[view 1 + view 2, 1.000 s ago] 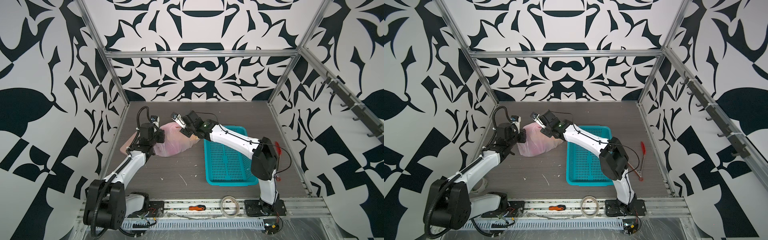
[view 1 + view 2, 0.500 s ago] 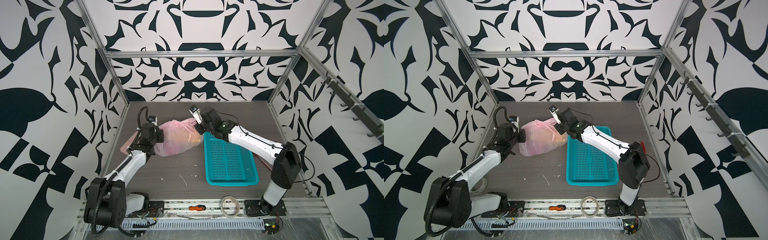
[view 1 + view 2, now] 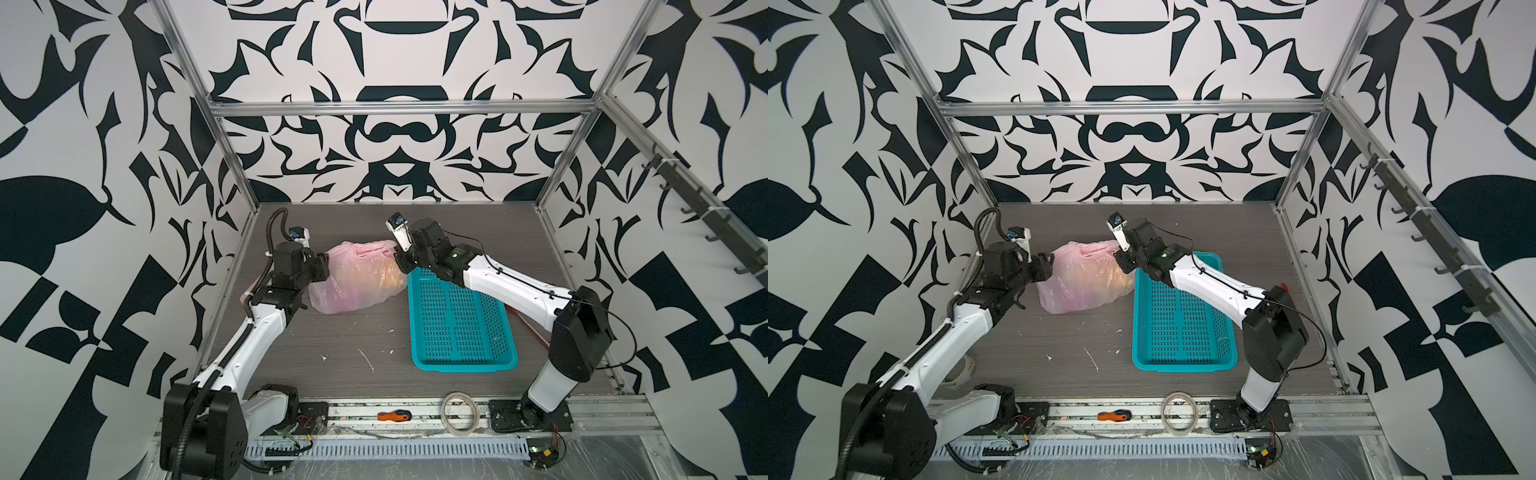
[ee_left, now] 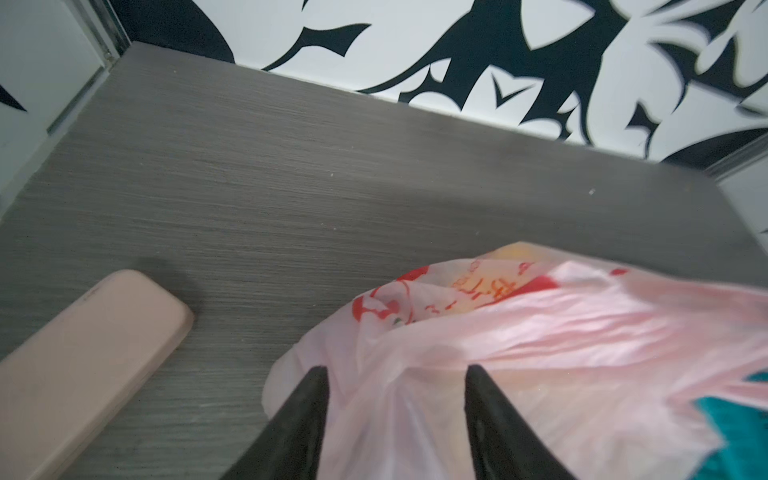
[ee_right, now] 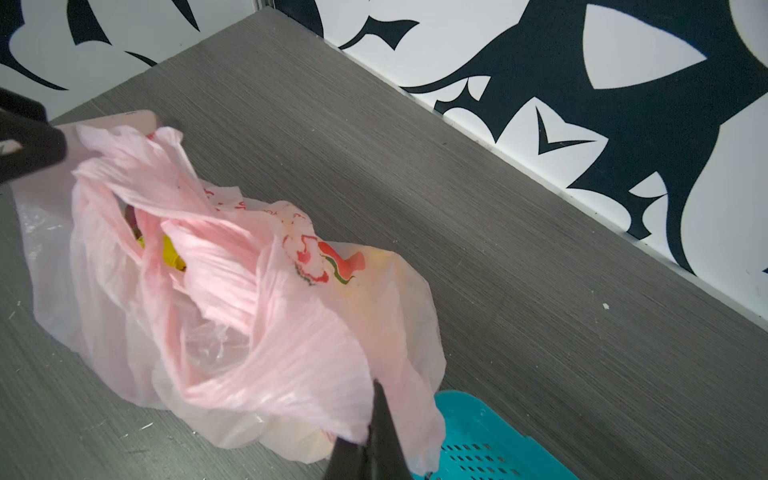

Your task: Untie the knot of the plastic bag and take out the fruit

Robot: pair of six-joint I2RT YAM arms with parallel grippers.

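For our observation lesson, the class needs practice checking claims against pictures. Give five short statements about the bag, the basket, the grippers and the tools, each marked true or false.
1. The teal basket holds fruit. False: nothing lies in it.
2. The right gripper is shut on the plastic bag. True.
3. The left gripper is closed. False: its jaws stand apart over the bag.
4. An orange-handled screwdriver lies on the front rail. True.
5. The fruit is out of the bag. False: it sits inside the bag.
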